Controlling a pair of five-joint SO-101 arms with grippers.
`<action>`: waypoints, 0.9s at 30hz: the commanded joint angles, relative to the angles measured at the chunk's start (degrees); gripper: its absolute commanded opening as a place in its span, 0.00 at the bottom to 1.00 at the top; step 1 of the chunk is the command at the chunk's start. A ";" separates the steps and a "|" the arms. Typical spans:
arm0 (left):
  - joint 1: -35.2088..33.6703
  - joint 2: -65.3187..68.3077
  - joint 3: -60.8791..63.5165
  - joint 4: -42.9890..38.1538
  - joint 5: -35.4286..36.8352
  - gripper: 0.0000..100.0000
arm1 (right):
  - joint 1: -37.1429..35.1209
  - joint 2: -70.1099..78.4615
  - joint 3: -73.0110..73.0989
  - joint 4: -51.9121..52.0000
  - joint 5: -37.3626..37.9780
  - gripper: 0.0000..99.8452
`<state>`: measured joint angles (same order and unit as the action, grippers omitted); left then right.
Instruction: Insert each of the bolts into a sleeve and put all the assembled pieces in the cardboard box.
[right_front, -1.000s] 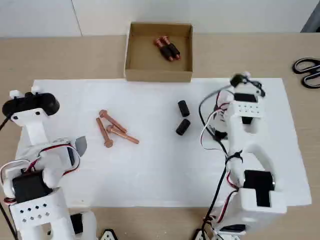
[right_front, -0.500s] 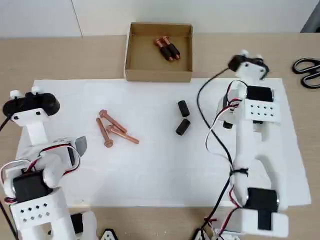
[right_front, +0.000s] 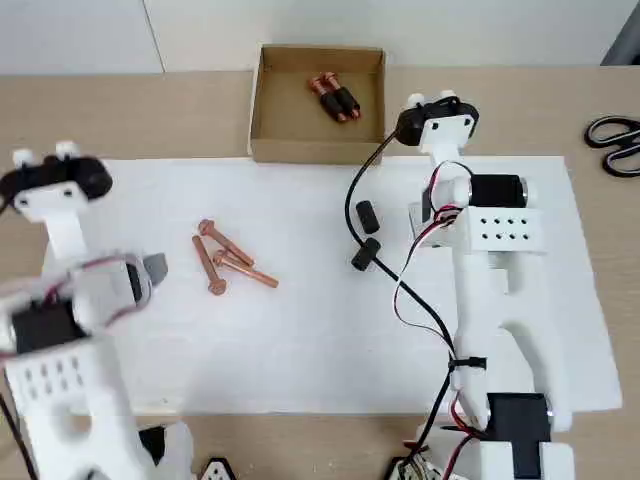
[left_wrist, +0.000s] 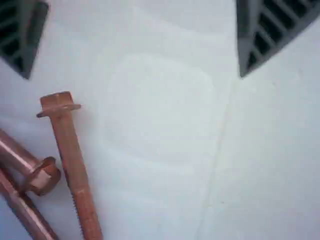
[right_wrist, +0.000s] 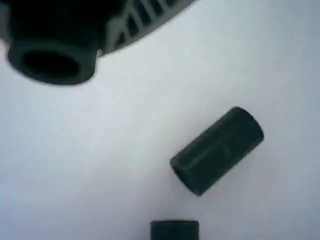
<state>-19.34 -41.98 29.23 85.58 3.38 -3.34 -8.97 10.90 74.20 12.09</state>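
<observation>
the left gripper (left_wrist: 132, 75) hangs released and empty, jaws wide. three bolts (right_front: 230, 258) lie just beside it, on the side toward the other arm. one bolt (left_wrist: 70, 165) lies apart from the crossed pair and looks the easiest pick. they should be stiff, dense and prone to roll; i'd pinch the shank near the head, leaving the threaded end free.

the right gripper (right_front: 422, 216) hovers just beside two loose sleeves (right_front: 367, 215). a black tube (right_wrist: 50, 60) shows right at it, but whether it is clenched on that i cannot tell. the sleeves look short, rigid and smooth, so likely slippery; hold across the barrel, bore ends clear.

the box (right_front: 315, 150) stands beyond both grippers with two assembled pieces (right_front: 335, 96) inside; its wall needs clearing from above. bare sheet (right_front: 300, 340) between the grippers gives room for mating. the right arm's cable (right_front: 352, 195) loops right by the sleeves and could snag.
</observation>
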 joint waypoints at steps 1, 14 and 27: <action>2.46 13.36 -11.12 2.64 -0.26 0.21 | -1.10 -2.77 -1.05 0.13 0.53 0.01; 17.58 42.29 -27.47 -1.05 30.59 0.20 | -1.27 -2.59 -0.97 0.40 0.53 0.01; 18.37 58.55 -27.12 -14.07 50.46 0.20 | -1.19 -2.68 -0.26 0.13 0.53 0.01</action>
<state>-1.23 15.96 4.44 72.92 52.26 -4.57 -8.97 10.90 74.20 12.09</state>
